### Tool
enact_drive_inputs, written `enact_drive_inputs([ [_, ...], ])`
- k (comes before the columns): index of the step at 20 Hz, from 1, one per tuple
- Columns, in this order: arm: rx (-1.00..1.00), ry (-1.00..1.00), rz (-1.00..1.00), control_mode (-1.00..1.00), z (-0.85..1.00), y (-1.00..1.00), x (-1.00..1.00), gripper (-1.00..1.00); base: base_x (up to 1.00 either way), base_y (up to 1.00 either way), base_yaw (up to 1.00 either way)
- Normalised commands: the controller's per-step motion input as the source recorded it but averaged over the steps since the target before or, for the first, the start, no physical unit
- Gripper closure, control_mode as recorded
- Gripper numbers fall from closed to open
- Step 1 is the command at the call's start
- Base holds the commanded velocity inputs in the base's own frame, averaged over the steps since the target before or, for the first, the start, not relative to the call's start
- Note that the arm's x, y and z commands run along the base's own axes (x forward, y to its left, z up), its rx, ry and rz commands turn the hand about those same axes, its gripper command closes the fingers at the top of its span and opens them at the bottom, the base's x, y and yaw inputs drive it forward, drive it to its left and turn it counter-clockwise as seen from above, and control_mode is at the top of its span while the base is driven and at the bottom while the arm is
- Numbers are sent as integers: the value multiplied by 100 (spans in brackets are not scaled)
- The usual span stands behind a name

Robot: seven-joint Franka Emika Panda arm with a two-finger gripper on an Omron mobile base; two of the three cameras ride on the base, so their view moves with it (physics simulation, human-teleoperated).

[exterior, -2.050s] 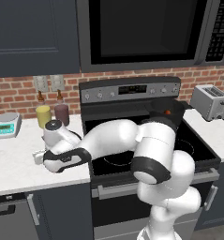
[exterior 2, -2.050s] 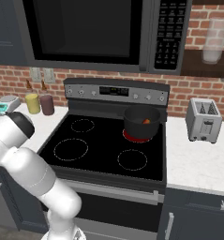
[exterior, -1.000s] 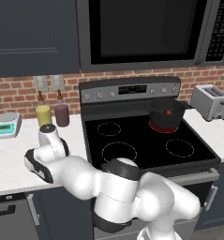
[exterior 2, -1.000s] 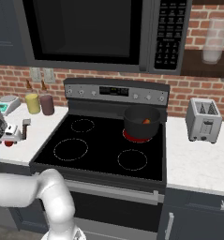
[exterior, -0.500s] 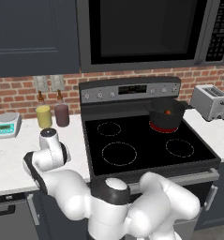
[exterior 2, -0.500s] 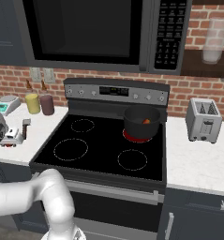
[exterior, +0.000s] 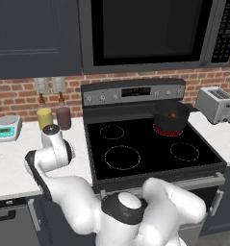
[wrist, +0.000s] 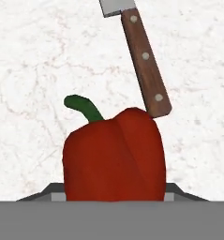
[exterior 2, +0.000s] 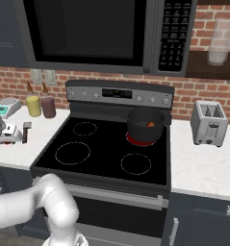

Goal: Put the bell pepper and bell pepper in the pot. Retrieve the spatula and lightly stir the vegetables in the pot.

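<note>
A dark red bell pepper (wrist: pixel 114 154) with a green stem is held just above the white marble counter, right in front of the hand camera. My gripper (wrist: pixel 113 194) is shut on it, with a dark fingertip (wrist: pixel 50 193) showing on each side of its base. The spatula (wrist: pixel 146 65) lies just beyond the pepper, its brown handle end near the pepper's far side and its grey blade at the top edge. In the right base view the gripper (exterior 2: pixel 13 134) sits low over the counter left of the stove. The dark pot (exterior: pixel 170 120) (exterior 2: pixel 145 124) stands on the back right burner with the other bell pepper (exterior 2: pixel 150 124) inside.
A yellow jar (exterior: pixel 44 117) and a dark purple jar (exterior: pixel 63 116) stand against the brick wall behind the hand, with a small scale (exterior: pixel 8 127) further left. A silver toaster (exterior 2: pixel 209 122) is on the counter right of the black stove (exterior 2: pixel 102 149).
The arm has folded back, and the hand is still over the left counter. Pot and toaster have not moved.
</note>
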Motion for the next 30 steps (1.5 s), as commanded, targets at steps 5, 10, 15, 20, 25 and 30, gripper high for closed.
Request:
enact_drive_inputs([
  [5,11,-27,-4,-100,100,-67,-52,100,0,0,0],
  [10,6,-17,-12,-100,100,-95,-8,100,0,0,0],
  [15,0,-5,-19,-100,80,-100,6,100,0,0,0],
  [20,0,0,-22,-100,65,-100,20,100,0,0,0],
  [25,3,0,-24,-100,27,-100,21,100,0,0,0],
  [30,8,1,-23,-100,-1,-100,20,100,0,0,0],
])
